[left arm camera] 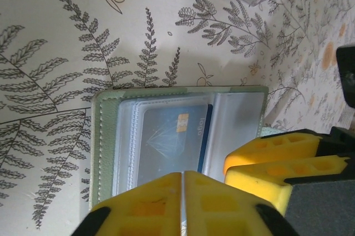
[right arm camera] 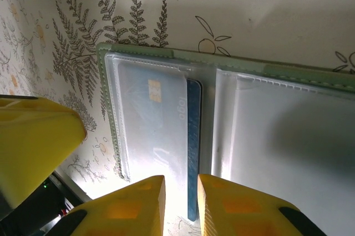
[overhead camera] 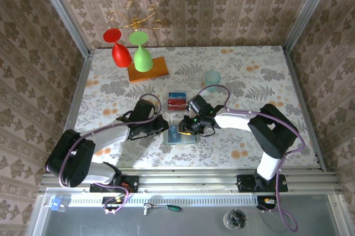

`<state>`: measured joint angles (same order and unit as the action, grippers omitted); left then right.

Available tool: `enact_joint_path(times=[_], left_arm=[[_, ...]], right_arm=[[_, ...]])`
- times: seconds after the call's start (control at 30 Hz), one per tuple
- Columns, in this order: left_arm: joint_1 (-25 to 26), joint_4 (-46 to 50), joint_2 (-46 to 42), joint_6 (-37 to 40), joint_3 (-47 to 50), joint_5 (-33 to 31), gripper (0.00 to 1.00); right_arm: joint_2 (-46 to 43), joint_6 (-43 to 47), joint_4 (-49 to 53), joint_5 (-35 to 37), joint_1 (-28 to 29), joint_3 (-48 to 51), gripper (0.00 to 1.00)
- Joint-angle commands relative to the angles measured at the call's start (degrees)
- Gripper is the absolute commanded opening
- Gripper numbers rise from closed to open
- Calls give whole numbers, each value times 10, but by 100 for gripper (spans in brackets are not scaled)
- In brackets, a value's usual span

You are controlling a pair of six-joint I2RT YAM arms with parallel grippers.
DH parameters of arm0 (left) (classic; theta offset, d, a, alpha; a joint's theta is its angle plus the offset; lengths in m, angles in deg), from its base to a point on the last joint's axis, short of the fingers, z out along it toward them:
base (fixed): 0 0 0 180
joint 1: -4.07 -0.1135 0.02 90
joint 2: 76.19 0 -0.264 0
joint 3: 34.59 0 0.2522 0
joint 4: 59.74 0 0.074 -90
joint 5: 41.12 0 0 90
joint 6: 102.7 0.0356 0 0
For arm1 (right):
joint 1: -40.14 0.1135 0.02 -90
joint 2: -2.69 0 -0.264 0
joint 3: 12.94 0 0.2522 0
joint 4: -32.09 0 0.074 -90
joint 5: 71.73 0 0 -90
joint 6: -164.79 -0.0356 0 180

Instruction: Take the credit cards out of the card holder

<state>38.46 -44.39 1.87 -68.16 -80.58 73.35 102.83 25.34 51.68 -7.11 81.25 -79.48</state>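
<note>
Blue card (right arm camera: 193, 152): sits in the card holder's (right arm camera: 277, 152) pocket on the left arm's side, with one long edge poking out toward the fold. It looks thin, stiff and slick, so take it by that bare edge.
Card holder: lies open and flat between your grippers; probably light, so pin it or it may skid.
Right gripper (right arm camera: 181, 205): jaws slightly apart, straddling that edge, nothing clearly pinched.
Left gripper (left arm camera: 183, 205): closed finger to finger, empty, over the holder.
Red cards (overhead camera: 177, 100): out on the table just beyond.

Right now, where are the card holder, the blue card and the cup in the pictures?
card holder (right arm camera: 138, 51): right wrist view, on its green border.
blue card (right arm camera: 192, 147): right wrist view, on its bare blue strip.
cup (overhead camera: 212, 80): top external view, on its wall.
</note>
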Motion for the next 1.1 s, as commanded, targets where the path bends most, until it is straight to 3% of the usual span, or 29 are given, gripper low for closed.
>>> enact_joint_path(times=[0.0, 0.47, 0.8, 1.07], left_arm=[[-4, 11, 6, 12, 7, 1, 7], [-2, 11, 12, 11, 15, 1, 3], [8, -3, 39, 13, 9, 13, 1], [8, 35, 39, 30, 8, -15, 0]], right_arm=[[11, 7, 6, 20, 3, -11, 24], [25, 15, 4, 41, 3, 8, 24], [-4, 1, 3, 30, 7, -2, 24], [-3, -11, -37, 5, 13, 1, 25]])
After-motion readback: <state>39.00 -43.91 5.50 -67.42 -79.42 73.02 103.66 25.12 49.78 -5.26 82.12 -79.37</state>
